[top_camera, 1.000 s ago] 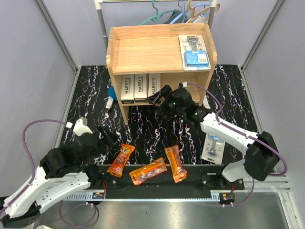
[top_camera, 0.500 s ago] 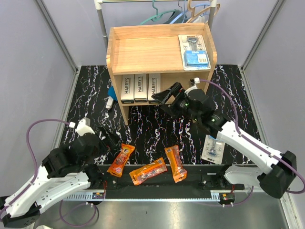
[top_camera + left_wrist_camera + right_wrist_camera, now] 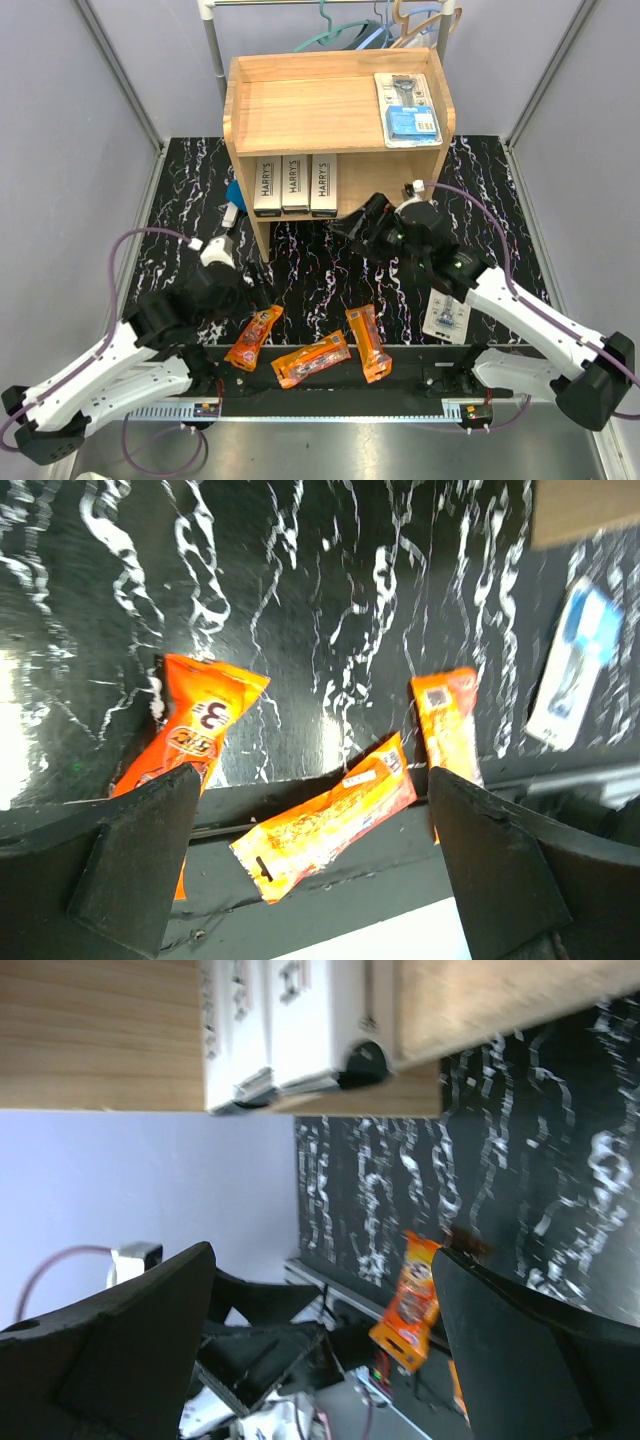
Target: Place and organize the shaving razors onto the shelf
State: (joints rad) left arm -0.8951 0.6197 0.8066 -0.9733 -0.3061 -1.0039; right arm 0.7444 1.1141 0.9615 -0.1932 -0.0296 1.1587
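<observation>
The wooden shelf (image 3: 300,105) stands at the back. Three white-and-black razor boxes (image 3: 295,185) lie side by side on its lower tier, also in the right wrist view (image 3: 290,1020). A blue-card blister pack (image 3: 408,108) lies on its top, another (image 3: 447,310) on the table at right. Three orange packets (image 3: 254,337) (image 3: 311,359) (image 3: 368,343) lie along the near edge. My left gripper (image 3: 252,295) hovers open well above and behind the left packet (image 3: 195,730), holding nothing. My right gripper (image 3: 352,225) is open and empty in front of the shelf's lower tier.
A metal clothes rail with hangers (image 3: 370,30) stands behind the shelf. Something blue and white (image 3: 233,205) lies at the shelf's left foot. A black rail (image 3: 330,395) runs along the table's near edge, with the middle orange packet (image 3: 325,820) partly over it. Grey walls close in on both sides.
My left arm has swung forward and right, toward the left orange packet. My right gripper has drawn back from the boxes on the lower tier. Both stayed open.
</observation>
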